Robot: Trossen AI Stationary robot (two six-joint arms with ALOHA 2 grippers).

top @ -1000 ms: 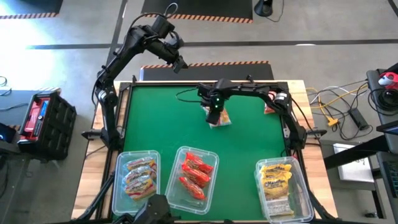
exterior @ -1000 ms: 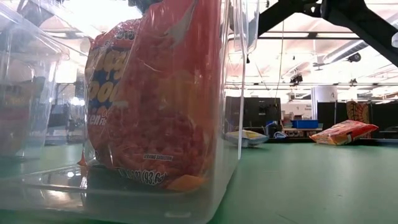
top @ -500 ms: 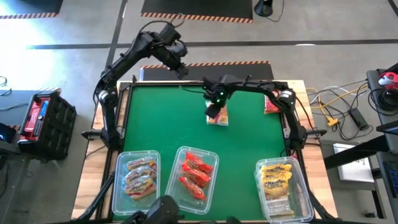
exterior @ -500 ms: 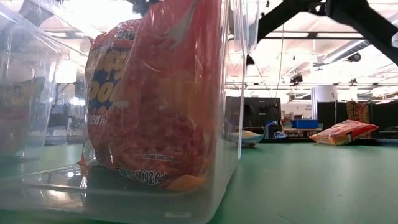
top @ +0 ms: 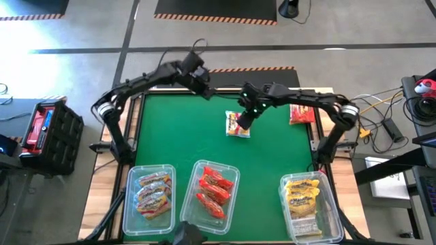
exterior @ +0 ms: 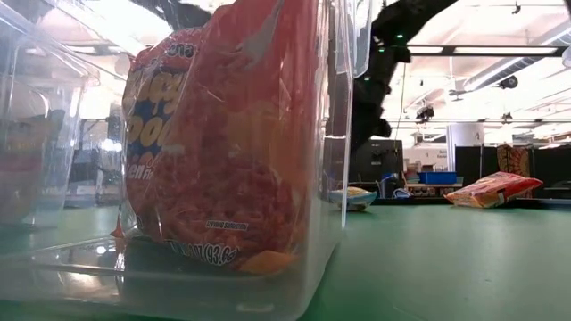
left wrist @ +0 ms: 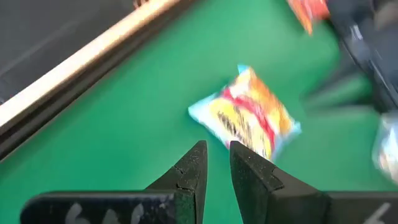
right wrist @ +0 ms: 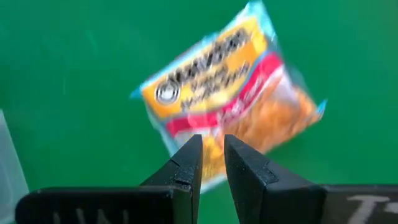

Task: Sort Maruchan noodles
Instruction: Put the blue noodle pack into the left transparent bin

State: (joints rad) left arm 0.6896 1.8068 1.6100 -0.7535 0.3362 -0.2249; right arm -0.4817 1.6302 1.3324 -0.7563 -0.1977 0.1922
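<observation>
Green mat (top: 184, 143): one loose noodle packet (top: 238, 125) is seen just below the right gripper (top: 242, 121).
Both the right and left gripper (top: 205, 91) are held together, empty; label writing cannot be read.

- Low view: the clear bin (exterior: 335, 134) up close fills the left half and hides most of the table from you. Its red packet (exterior: 223, 134) is cut off at the top edge.
- Low view: the loose packet (exterior: 350, 197) mid-table is mostly clear of the bin wall, but small with distance.
- Low view: the far packet (exterior: 495, 189) is too small to read its label.
- Left wrist view: the packet on the mat (left wrist: 249, 115) is blurred, print unreadable. The other arm (left wrist: 367, 56) is smeared and cut off by the edge.
- Right wrist view: the packet (right wrist: 230, 87) is blurred, and the fingers (right wrist: 186, 165) cover its near edge.
- High view: the right gripper (top: 246, 117) overlaps that packet's edge; you can't tell contact.
</observation>
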